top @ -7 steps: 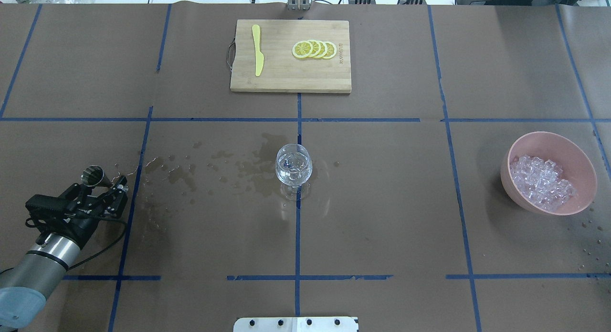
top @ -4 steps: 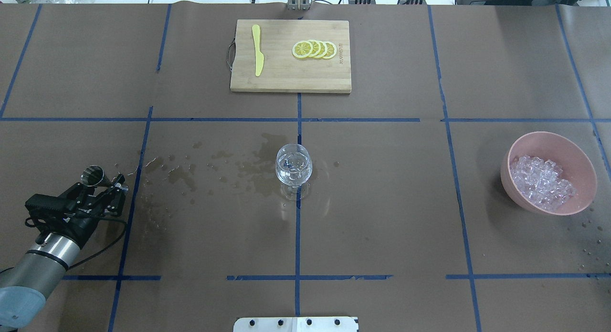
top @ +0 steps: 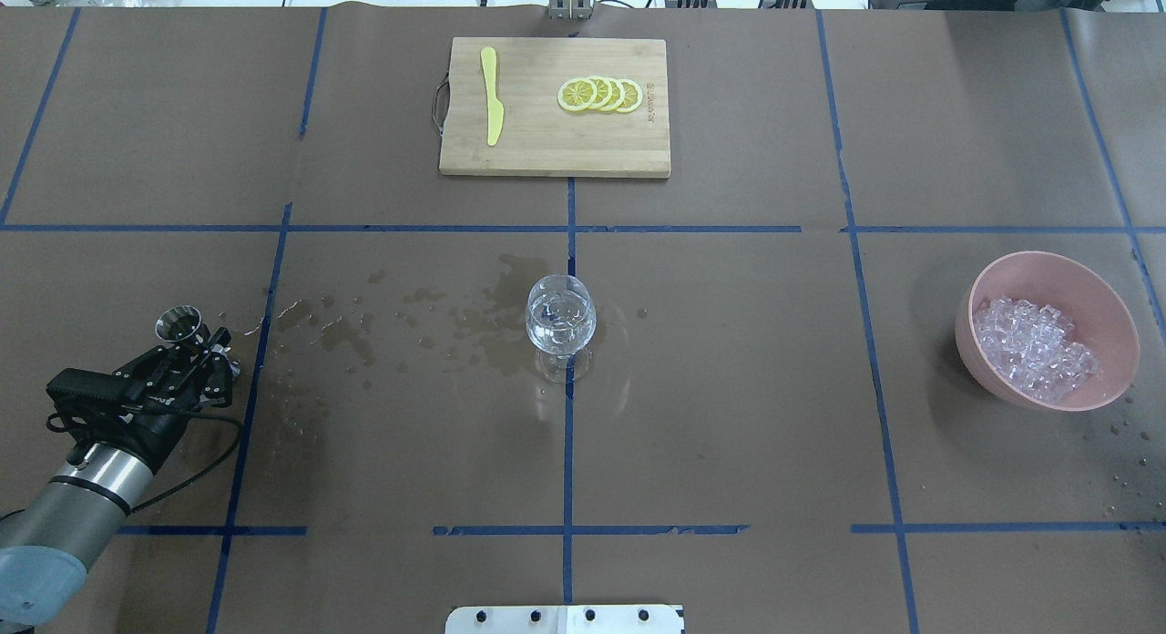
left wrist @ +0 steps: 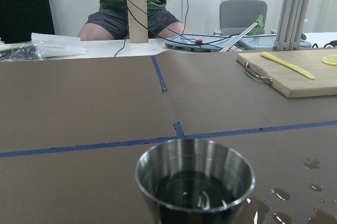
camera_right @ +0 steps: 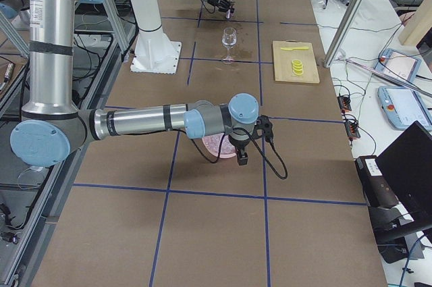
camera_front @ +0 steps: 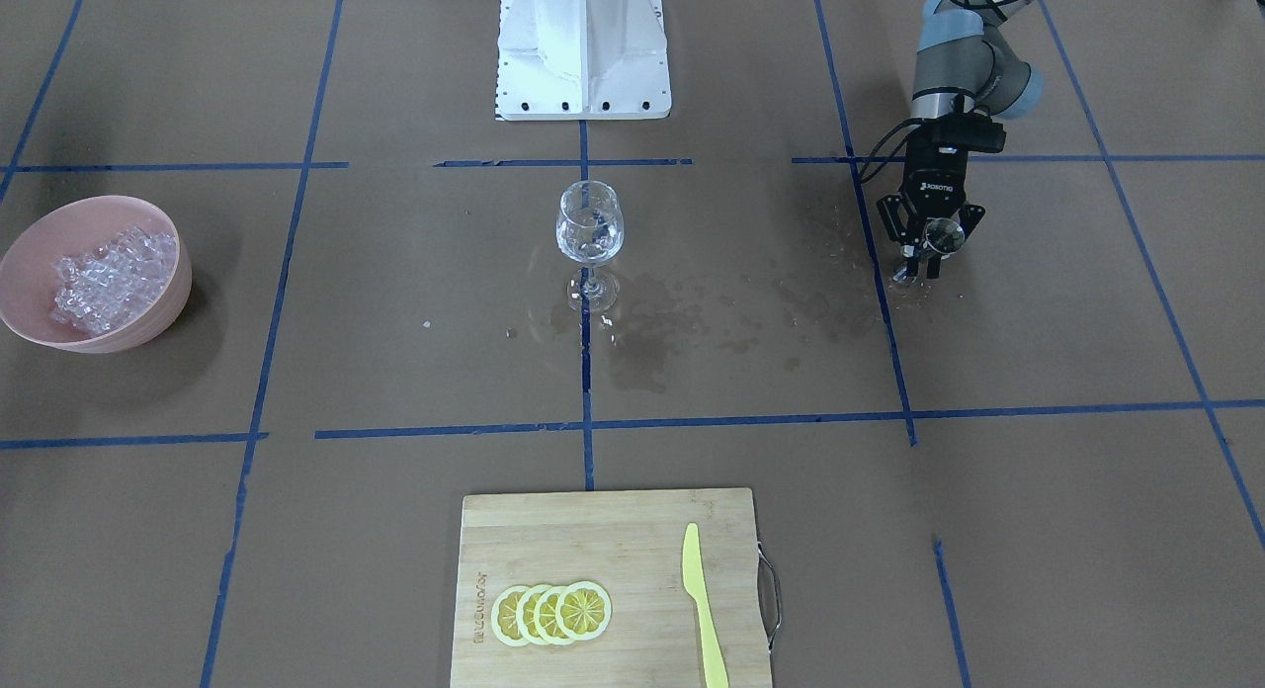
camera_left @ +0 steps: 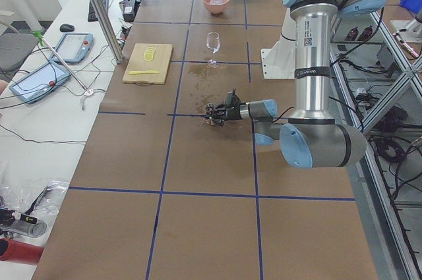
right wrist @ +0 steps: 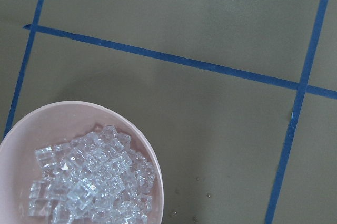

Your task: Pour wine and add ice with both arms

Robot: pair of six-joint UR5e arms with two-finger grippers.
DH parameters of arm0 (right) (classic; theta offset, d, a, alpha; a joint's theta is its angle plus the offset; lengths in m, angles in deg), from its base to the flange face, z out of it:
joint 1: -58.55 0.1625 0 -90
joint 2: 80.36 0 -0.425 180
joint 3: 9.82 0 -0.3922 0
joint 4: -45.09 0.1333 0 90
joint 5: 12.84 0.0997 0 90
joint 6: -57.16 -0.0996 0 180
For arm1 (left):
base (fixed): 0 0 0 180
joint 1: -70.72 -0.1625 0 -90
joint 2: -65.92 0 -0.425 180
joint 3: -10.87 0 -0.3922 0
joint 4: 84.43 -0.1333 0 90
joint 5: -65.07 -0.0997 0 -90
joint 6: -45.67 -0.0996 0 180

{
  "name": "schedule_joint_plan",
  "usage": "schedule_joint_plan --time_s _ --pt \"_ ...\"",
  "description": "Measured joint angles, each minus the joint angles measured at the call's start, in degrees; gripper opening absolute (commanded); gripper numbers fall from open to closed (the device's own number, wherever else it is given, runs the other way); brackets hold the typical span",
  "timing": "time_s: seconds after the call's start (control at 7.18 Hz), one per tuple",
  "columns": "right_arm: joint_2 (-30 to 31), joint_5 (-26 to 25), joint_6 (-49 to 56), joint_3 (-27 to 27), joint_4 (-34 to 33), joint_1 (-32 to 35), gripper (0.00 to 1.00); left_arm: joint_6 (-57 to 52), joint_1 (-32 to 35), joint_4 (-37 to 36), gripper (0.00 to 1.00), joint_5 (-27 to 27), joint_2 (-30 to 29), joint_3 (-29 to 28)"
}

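Observation:
My left gripper (top: 199, 356) is at the table's left, shut on a small steel measuring cup (top: 178, 324) that stands upright with dark liquid in it; the cup fills the bottom of the left wrist view (left wrist: 195, 187). A clear stemmed glass (top: 560, 320) stands at the table's middle, far from both grippers. The ice (top: 1034, 352) lies heaped in a pink bowl (top: 1057, 283) at the right. My right gripper (camera_right: 241, 155) hangs over that bowl; it is open. Its wrist view shows the ice (right wrist: 89, 182) from above.
A bamboo cutting board (top: 556, 147) with lemon slices (top: 601, 95) and a yellow knife (top: 492, 97) lies at the far middle. Wet spill marks (top: 346, 333) run between the cup and the glass. The white column base (camera_front: 583, 45) stands at the robot's side.
The left gripper has turned the steel cup from tilted to upright and drawn back a little to the left. Nothing else moved.

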Motion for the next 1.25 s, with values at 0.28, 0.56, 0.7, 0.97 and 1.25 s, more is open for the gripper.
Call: schedule_joint_plan --time_s 0.28,0.56,0.7,0.97,1.25 --pt "-0.04 0.00 -0.05 0.04 0.00 0.00 1.00 0.00 0.32 0.13 0.00 -0.06 0.00 0.27" --pt "-0.07 0.00 -0.18 0.06 0.00 0.00 1.00 0.06 1.14 0.41 0.00 -0.11 -0.36 0.66" --pt "-0.10 0.00 -0.32 0.08 0.00 0.00 1.00 0.05 1.59 1.07 0.00 -0.15 -0.86 0.90" --pt "-0.27 0.00 -0.45 0.20 0.00 0.00 1.00 -0.07 2.17 2.32 0.00 -0.21 -1.47 1.09" --pt "-0.43 0.00 -0.49 0.26 0.00 0.00 1.00 -6.19 2.34 6.86 0.00 -0.18 -2.34 1.90"
